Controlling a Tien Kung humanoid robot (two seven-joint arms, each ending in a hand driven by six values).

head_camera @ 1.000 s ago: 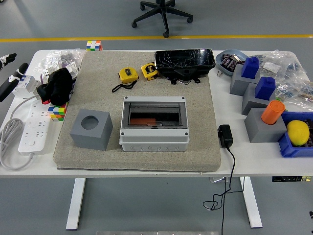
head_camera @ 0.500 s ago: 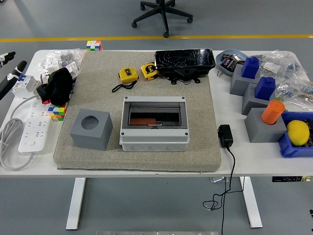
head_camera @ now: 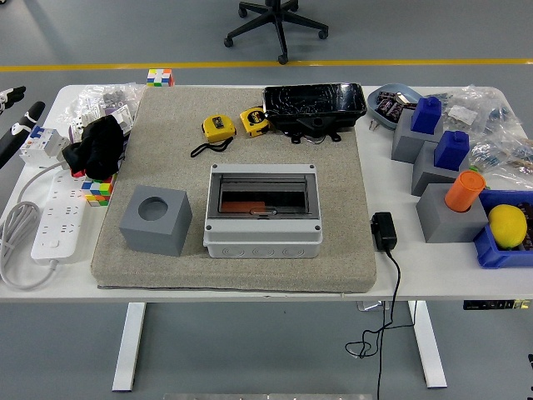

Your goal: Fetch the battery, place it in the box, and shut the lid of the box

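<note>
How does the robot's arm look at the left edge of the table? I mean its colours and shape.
Only the tip of the left hand shows: slim, black, rounded fingers, with small white parts near the top. No cable or marking can be made out. The right hand is out of view.

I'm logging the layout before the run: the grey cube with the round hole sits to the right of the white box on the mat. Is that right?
Not quite. The head view shows the grey cube with the round hole on the mat to the left of the white box, not to its right. It stands close beside the box, near the mat's left edge.
</note>
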